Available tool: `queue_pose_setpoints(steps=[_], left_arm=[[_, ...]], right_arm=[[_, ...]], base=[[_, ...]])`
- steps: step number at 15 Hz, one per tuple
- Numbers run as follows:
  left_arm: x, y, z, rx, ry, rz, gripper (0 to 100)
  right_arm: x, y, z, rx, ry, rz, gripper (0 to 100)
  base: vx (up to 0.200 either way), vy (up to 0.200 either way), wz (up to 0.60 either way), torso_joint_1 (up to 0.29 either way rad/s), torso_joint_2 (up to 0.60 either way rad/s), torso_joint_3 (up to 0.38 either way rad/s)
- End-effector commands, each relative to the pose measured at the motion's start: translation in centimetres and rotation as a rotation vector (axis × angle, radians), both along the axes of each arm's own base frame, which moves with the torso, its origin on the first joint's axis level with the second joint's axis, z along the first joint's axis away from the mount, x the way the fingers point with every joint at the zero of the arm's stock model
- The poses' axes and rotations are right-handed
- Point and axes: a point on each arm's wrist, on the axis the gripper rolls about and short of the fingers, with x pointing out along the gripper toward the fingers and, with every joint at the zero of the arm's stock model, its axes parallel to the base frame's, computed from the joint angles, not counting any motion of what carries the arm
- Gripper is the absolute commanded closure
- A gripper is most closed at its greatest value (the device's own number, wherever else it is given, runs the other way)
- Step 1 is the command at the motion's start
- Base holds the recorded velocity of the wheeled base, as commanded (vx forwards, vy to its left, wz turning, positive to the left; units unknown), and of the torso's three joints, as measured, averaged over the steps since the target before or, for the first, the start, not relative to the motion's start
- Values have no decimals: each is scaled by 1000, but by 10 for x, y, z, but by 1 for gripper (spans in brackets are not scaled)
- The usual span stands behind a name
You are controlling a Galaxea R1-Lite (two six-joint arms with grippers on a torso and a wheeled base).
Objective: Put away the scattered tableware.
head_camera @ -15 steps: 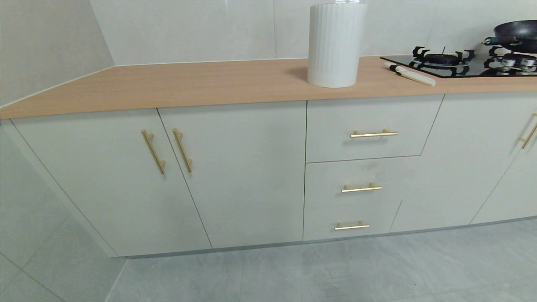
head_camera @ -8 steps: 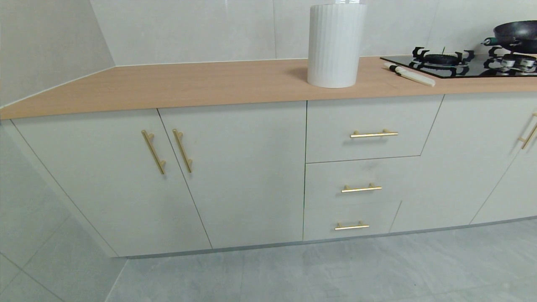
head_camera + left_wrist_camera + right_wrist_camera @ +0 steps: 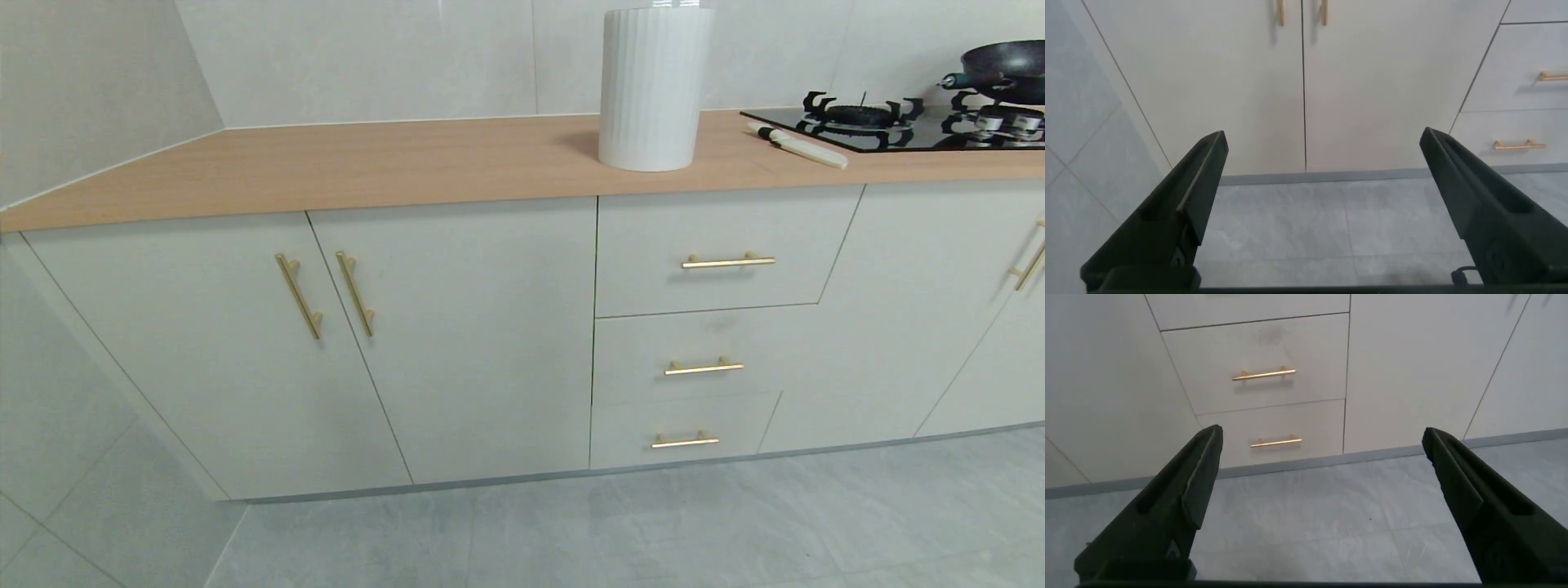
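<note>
Ahead, we face a light wooden countertop (image 3: 367,163) above pale cabinet doors (image 3: 457,327) and three stacked drawers with gold bar handles (image 3: 706,261). Its front edge runs unbroken across the head view, and the grey tiled floor (image 3: 571,531) lies open before the cabinets. On the counter a tall white ribbed cylinder (image 3: 651,90) stands upright. Near it, to the right, lies the tableware piece, a cream-coloured utensil with a dark end (image 3: 796,145), flat on the wood at the near corner of the black glass gas hob (image 3: 906,137). A black pan (image 3: 1004,69) sits on the right-hand burner. Our left gripper (image 3: 1321,139) hangs low over the floor before the double doors, jaws wide apart, gripping and touching nothing. Our right gripper (image 3: 1323,434) hangs likewise before the lower drawers, jaws wide apart and empty.
</note>
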Motion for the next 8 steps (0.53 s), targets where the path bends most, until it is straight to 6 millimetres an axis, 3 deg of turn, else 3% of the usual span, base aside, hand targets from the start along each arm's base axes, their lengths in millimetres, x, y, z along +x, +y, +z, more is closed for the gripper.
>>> queue_pose_setpoints(steps=[1, 8], left_arm=[[0, 0, 0, -1, 1, 0, 0], [0, 0, 0, 2, 3, 0, 0]], right_arm=[[1, 0, -1, -9, 10, 5, 0], [1, 0, -1, -6, 10, 2, 0]], base=[[0, 0, 0, 0, 0, 0], [0, 0, 0, 0, 0, 0]])
